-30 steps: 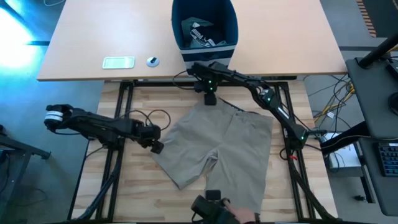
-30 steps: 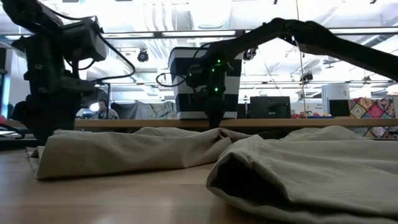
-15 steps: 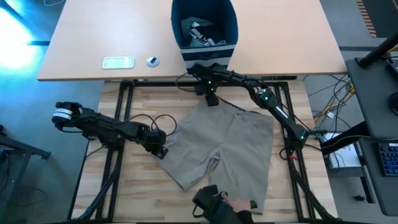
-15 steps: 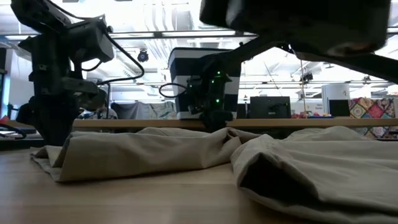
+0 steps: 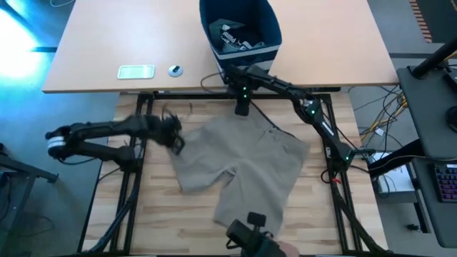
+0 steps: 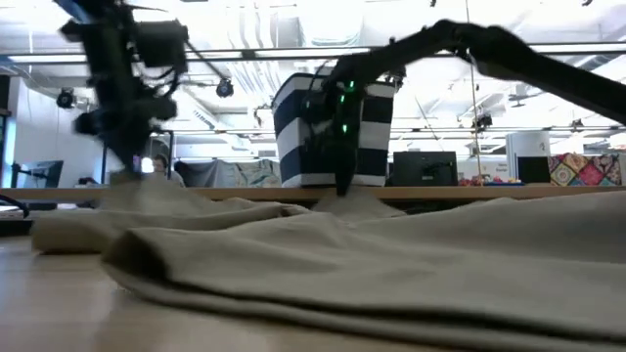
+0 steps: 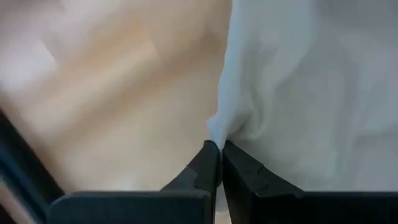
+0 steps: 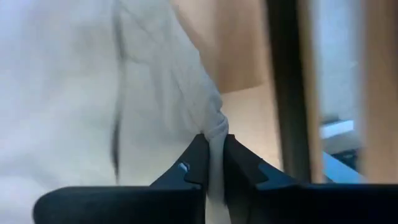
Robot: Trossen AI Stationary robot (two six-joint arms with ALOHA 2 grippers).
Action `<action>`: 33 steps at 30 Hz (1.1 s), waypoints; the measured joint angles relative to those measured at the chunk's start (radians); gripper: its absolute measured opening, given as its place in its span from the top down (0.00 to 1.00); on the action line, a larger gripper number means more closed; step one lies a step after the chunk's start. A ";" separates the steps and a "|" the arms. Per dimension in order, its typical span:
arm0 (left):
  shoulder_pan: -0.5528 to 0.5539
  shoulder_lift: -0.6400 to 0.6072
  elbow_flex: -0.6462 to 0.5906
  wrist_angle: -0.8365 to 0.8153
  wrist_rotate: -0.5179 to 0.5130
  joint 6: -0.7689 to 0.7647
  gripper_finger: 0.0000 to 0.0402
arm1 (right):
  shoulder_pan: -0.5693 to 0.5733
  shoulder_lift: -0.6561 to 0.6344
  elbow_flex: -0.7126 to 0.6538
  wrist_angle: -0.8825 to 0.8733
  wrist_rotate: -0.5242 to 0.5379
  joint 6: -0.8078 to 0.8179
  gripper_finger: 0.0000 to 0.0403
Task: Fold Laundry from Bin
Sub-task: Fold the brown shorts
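The left gripper [image 5: 173, 140] pinches the beige shorts [image 5: 239, 168] at their 9 o'clock edge. The right gripper [image 5: 242, 109], its jaws clamped too, nips their 12 o'clock edge beside the bin [image 5: 265, 28].

An open-plan office turned robotics lab: ceiling strip lights [image 6: 293, 20] and ducts run over rows of desks with monitors [image 6: 424, 168], and loose cables [image 5: 375, 118] trail beside the wooden bench [image 5: 153, 221].

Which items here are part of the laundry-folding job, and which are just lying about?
In the job: beige shorts, pinched by left end effector and right end effector; bin holding more laundry.
Lying about: white flat device, small round object.
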 joint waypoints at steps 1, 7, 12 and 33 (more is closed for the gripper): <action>0.064 0.005 0.034 -0.003 -0.001 0.066 1.00 | -0.004 -0.016 0.000 0.004 0.011 0.017 0.95; 0.335 0.072 0.289 -0.052 0.022 0.335 1.00 | -0.065 -0.108 0.001 -0.028 0.073 0.046 0.96; 0.300 0.070 0.418 -0.182 0.081 0.381 1.00 | -0.086 -0.179 -0.003 -0.176 0.058 -0.007 0.96; -0.255 -0.093 0.406 -0.215 0.032 -0.042 1.00 | -0.037 -0.507 -0.128 -0.296 -0.076 0.034 0.98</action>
